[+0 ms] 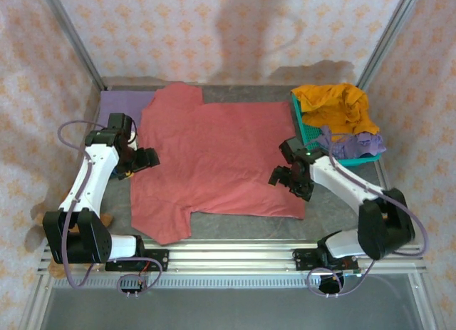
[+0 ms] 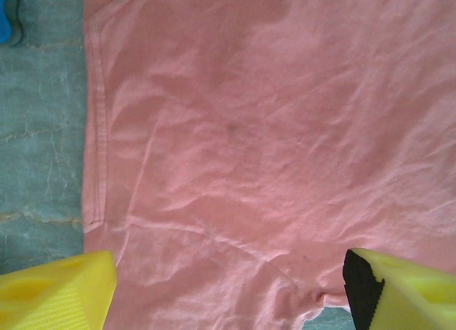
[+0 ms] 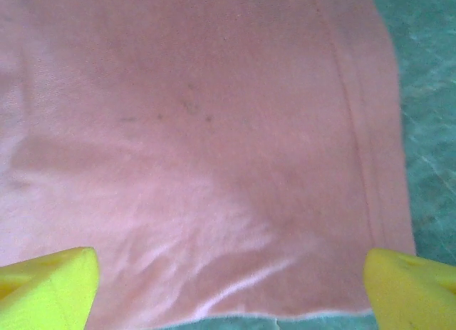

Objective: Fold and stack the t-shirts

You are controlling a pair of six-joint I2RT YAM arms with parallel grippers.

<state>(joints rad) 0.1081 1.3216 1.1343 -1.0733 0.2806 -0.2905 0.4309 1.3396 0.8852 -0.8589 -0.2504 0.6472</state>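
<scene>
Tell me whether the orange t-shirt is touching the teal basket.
Touching. The top external view shows the orange t-shirt heaped in the teal basket, with its cloth draped over the basket's rim.

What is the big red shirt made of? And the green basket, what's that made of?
The red t-shirt looks like soft, matte knit cloth, maybe cotton: it lies flat with small wrinkles and a stitched hem. The basket looks like stiff plastic: bright teal, with a grid of little holes in its wall, though it shows too small to be sure.
</scene>
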